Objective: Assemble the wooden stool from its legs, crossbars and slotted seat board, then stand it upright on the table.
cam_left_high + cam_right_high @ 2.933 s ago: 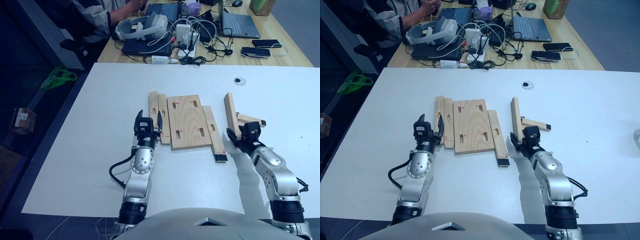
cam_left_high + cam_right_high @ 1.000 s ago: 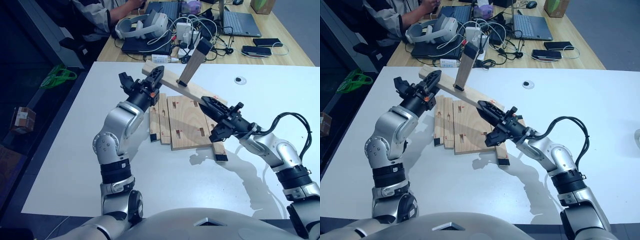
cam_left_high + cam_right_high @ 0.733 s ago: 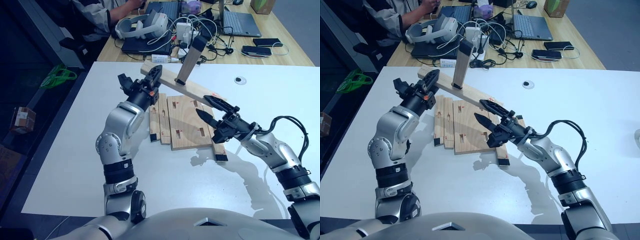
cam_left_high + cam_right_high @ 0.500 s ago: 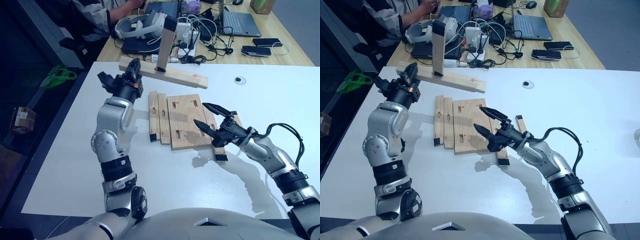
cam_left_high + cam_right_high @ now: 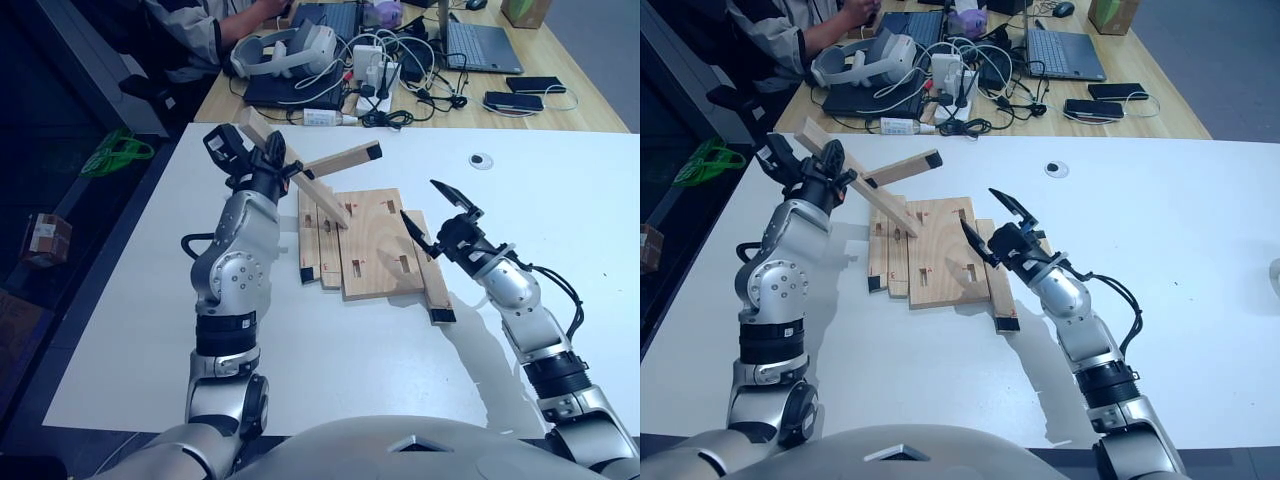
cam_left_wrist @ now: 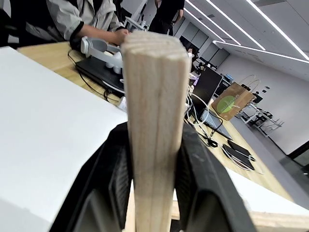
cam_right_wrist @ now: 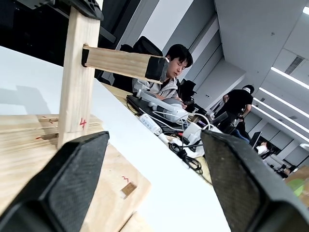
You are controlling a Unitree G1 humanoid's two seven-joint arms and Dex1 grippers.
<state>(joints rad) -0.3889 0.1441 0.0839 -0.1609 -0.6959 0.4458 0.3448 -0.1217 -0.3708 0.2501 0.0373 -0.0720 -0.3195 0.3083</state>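
- In the head views, the left hand is seen raised over the white worktop. It is clamped around a pale wooden leg near the leg's upper end.
- The leg is slanted down to the right, with its lower end near the left edge of the flat, slotted seat board. Whether the two touch cannot be told.
- A dark-tipped wooden crossbar is plugged into the leg's side and juts out to the right, above the board.
- The grip is given close up in the left wrist view: the leg's end is pressed between two black fingers.
- The right hand is held above the board's right side, its two fingers spread wide with nothing between them.
- Through that gap, the joint is seen from the side in the right wrist view. The crossbar is set square to the leg, and small red marks are seen on both leg and board.
- Two narrow wooden strips are laid side by side against the board's left edge.
- A third strip with a dark end is laid along the board's right edge, beneath the right hand.
- A small round black-and-white disc is placed well apart, toward the far right.
- A wooden desk is set along the worktop's far edge and is loaded with a white headset, laptops and cables.
- The worktop's left edge is found near the left arm. Broad white surface is seen between the flat pieces and the near edge, and to the right of the right hand.
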